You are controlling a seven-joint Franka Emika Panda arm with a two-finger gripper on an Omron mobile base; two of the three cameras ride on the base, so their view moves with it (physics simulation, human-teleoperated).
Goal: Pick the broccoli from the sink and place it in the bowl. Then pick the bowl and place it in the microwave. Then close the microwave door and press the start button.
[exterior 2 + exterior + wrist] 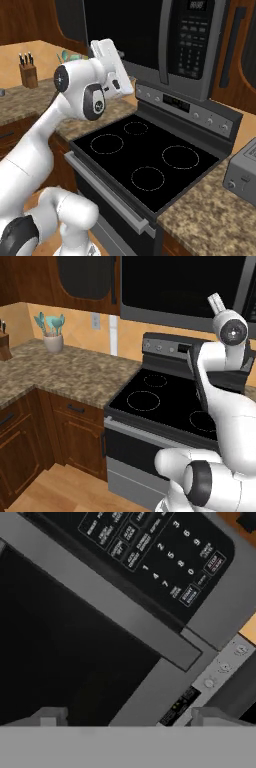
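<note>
The microwave (150, 35) hangs above the stove, and its door (60, 642), with the big black window, lies flush with the front. To the right of the door's grey handle (165, 40) is the keypad (155, 552), with the start button (189, 594) near its lower corner. My gripper (132, 717) is open just in front of the door window, nothing between its fingers. My white hand (112, 67) is raised at the microwave's lower left. The broccoli, the bowl and the sink are out of view.
The black stove (160, 398) with ring burners and a grey knob panel (190, 107) lies below the hand. A speckled counter (70, 373) carries a utensil cup (52, 336); a knife block (27, 70) stands at the left and a toaster (242, 172) at the right.
</note>
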